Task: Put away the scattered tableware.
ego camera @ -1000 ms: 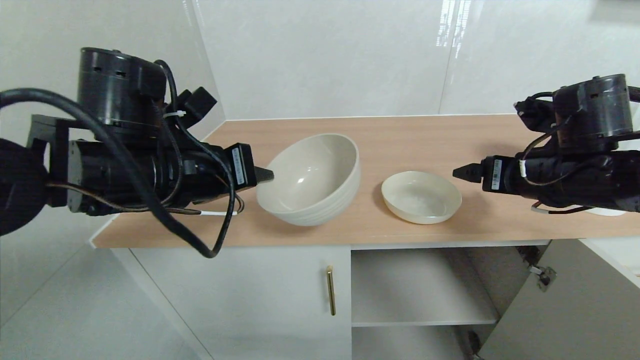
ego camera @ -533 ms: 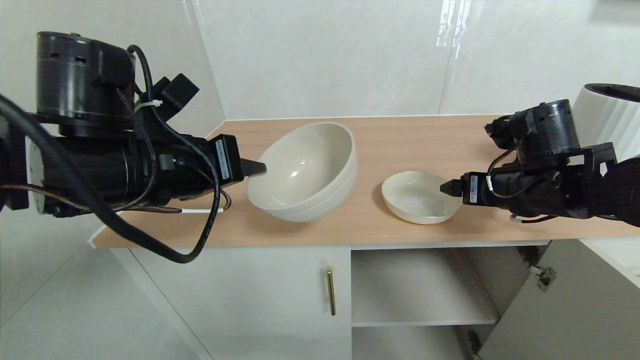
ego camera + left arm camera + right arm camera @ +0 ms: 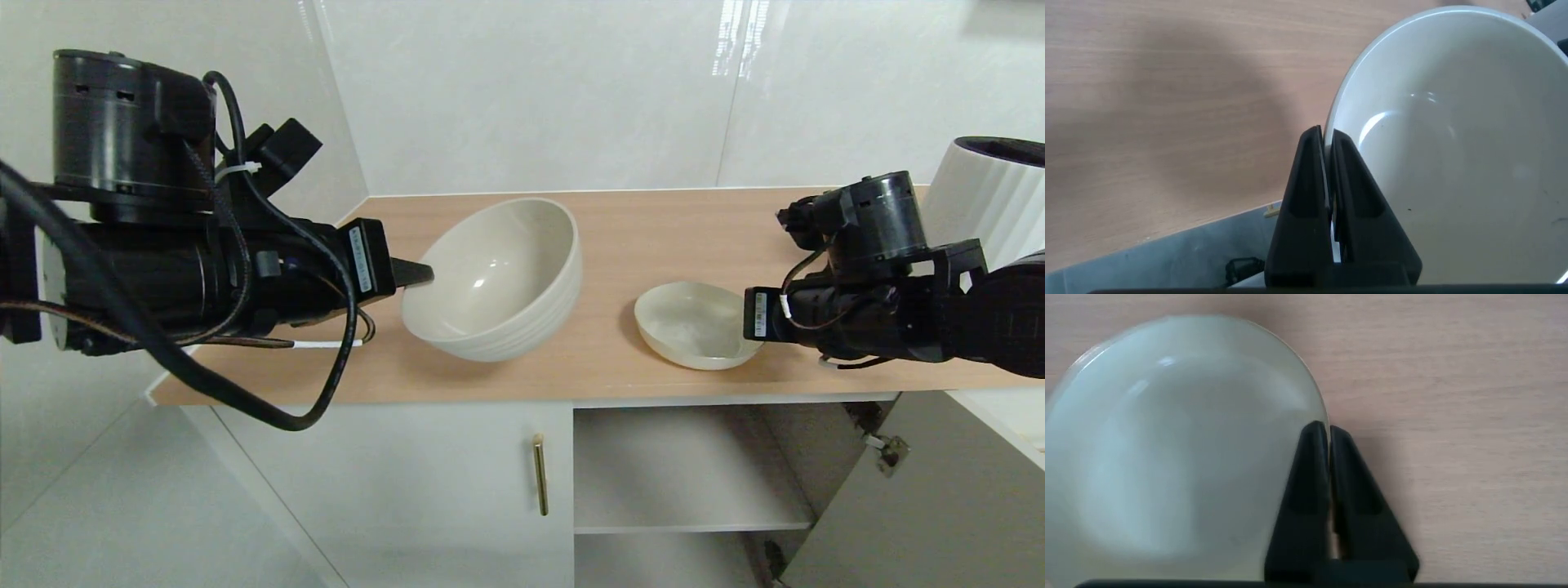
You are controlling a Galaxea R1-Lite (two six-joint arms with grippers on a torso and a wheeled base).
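Wooden bench carries a big tilted bowl and a shallow dish. The left tool pinches the bowl's rim, the right tool the dish's rim. Likely glazed ceramic: stiff, slippery, breakable, best held at the rims.

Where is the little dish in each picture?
Head view: little dish right of centre, near the wooden counter's front edge, rim in the right gripper.
Right wrist view: beside the fingers, which pinch its rim.
Left wrist view: the big bowl instead.
Shared landmark: the wooden counter.
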